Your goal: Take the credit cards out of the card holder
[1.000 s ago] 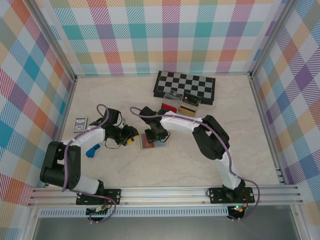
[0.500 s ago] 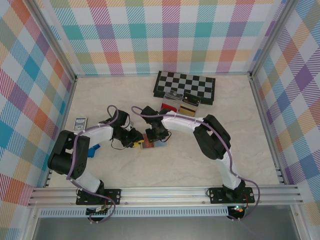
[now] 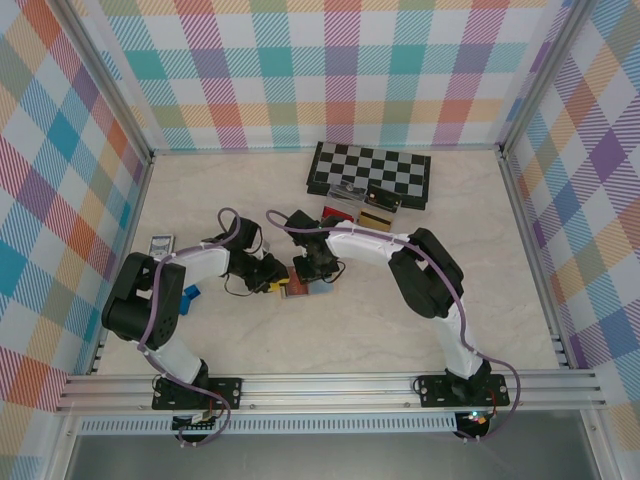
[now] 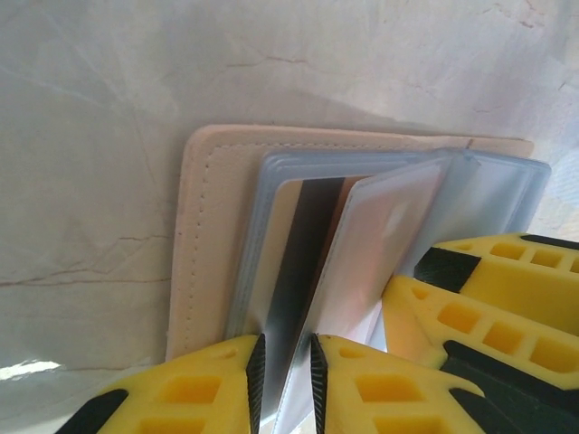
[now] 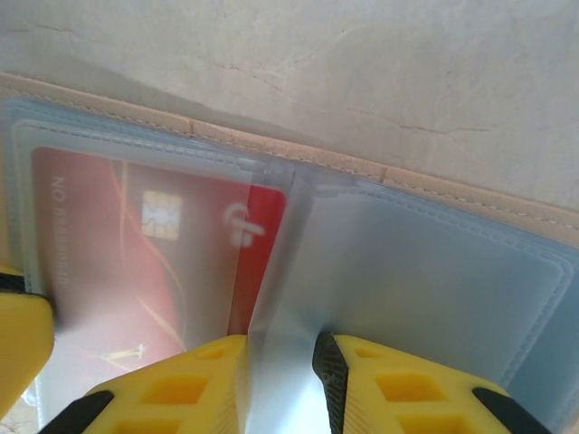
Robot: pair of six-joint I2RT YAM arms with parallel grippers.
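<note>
Marble-look table [image 3: 476, 327], plaid walls on three sides. Card holder [image 3: 312, 288] lies open about mid-table, on the near side of the clear tray [image 3: 360, 213] and the chessboard [image 3: 370, 172]. Both arms meet over it, one from the left and one from the right.

Left gripper [image 4: 287, 344]: jaws part open at the near edge of a tan card with a dark stripe [image 4: 303, 253]. This card lies flat in its sleeve, beside a raised clear leaf. The holder's tan stitched edging lies flat on the table.

Right gripper [image 5: 280, 345]: jaws part open over one clear sleeve leaf of the card holder, close to the fold. A red card [image 5: 154, 253] with a chip sits inside the sleeve just left of that leaf.

Playing-card box [image 3: 160, 245] lies far left, well apart from the holder.
</note>
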